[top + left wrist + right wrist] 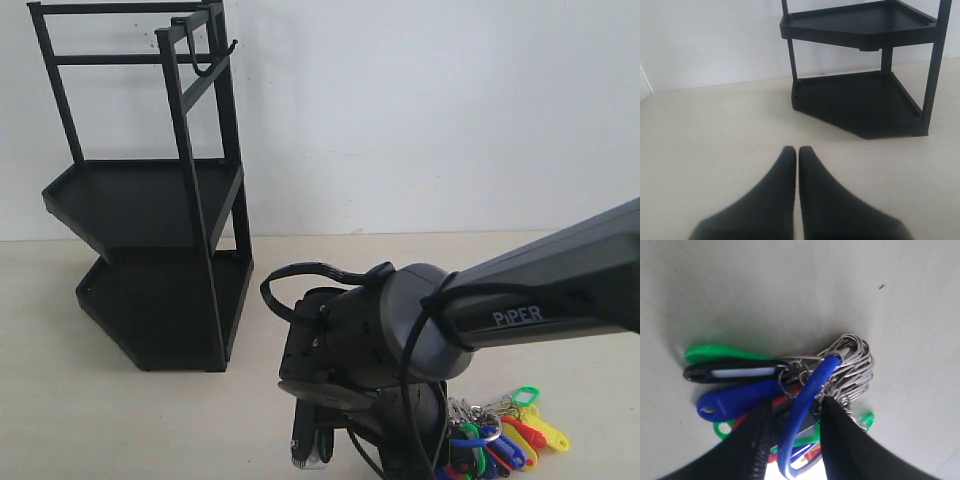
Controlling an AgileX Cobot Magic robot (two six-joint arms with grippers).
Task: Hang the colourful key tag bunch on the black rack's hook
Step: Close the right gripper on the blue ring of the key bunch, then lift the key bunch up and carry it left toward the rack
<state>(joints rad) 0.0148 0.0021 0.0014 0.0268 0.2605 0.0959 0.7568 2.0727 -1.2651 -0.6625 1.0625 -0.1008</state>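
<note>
The colourful key tag bunch [505, 435] lies on the table at the front right, its tags fanned out around silver rings. In the right wrist view its large blue loop [812, 385] stands up between the fingers of my right gripper [796, 405]. The jaws straddle the loop with a gap on either side, partly open. The black rack [150, 200] stands at the back left, its hook [215, 60] jutting from the top bar. My left gripper [798, 150] is shut and empty, well above the table, facing the rack [860, 100].
The right arm's wrist [400, 330] and its cable loop [300, 275] cover much of the front centre. A white wall runs behind the beige tabletop [60, 400]. The rack's two trays hold nothing.
</note>
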